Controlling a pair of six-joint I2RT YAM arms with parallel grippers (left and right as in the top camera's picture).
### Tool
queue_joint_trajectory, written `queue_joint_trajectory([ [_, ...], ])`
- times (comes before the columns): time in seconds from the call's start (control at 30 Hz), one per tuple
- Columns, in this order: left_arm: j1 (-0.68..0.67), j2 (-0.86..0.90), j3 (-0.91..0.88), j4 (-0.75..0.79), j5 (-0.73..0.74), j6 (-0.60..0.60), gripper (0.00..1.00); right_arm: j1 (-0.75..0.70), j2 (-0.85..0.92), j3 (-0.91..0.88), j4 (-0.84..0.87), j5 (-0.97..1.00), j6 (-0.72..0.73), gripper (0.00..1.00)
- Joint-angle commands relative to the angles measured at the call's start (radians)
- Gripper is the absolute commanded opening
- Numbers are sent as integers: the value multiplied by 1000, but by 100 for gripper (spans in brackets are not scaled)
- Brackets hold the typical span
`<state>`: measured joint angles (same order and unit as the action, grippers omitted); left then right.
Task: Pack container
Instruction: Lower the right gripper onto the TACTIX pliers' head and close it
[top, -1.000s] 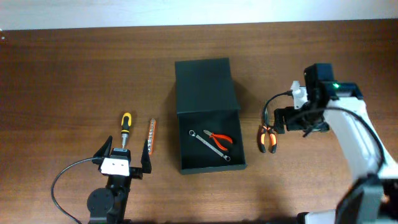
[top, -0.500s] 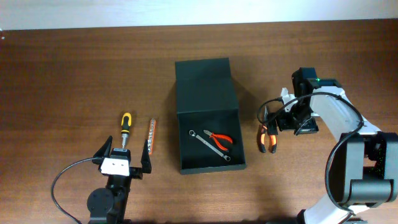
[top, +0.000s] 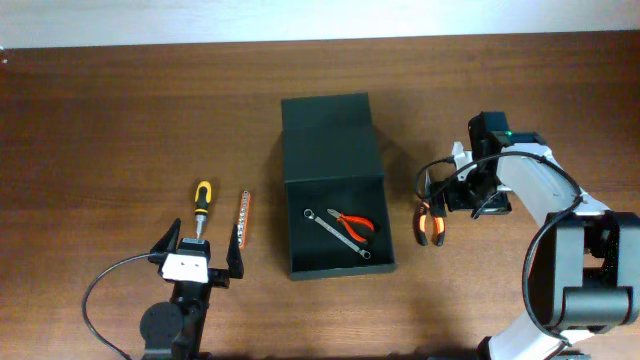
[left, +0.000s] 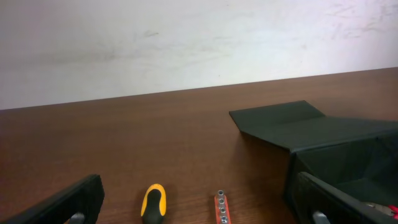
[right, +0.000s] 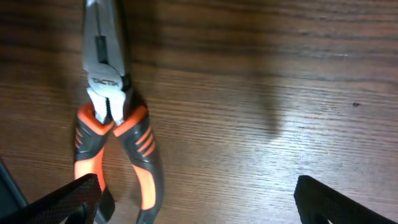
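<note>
Counting here: one container (top: 330, 140) mid surface (top: 110, 120) holding one wrench (top: 335, 232), one red pliers (top: 356, 226); outside I see one orange pliers (top: 431, 222), one screwdriver (top: 202, 200), one bit strip (top: 244, 218). Left hand (top: 199, 248), right hand (right: 202, 199) both spread wide, empty.

left arm (top: 178, 300) lower left of overhead frame, all black, white rectangular plate (top: 187, 266) on the wrist, round black joint (top: 158, 322) under it, thin black cable (top: 100, 285) looping out left; right arm (top: 540, 190) at right edge, white rounded shells, big black joints, black block on top with small green light (top: 508, 130), black cable loop (top: 432, 168) at the wrist; left gripper (top: 203, 242) and right gripper (top: 440, 192) have matte black wedge fingers (left: 68, 202), small grey round fitting low on each
</note>
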<state>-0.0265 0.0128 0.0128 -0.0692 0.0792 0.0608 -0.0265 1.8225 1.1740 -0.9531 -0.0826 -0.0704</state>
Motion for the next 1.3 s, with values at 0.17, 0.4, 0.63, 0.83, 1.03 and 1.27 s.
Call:
queue_joint_trajectory([
  [0.17,5,-6,-4,-3,7,12,99,-7,3,-15,-7,23,27,99],
  [0.4,5,-6,-4,-3,7,12,99,-6,3,-64,45,21,35,99],
  [0.63,5,-6,-4,-3,7,12,99,-6,3,-70,74,15,34,99],
  [0.83,5,-6,-4,-3,7,13,99,-6,3,-71,80,16,34,99],
  [1.03,5,-6,-4,-3,7,13,99,-6,4,-71,87,31,34,99],
  [1.27,5,-6,-4,-3,7,12,99,-6,4,-72,89,62,34,99],
])
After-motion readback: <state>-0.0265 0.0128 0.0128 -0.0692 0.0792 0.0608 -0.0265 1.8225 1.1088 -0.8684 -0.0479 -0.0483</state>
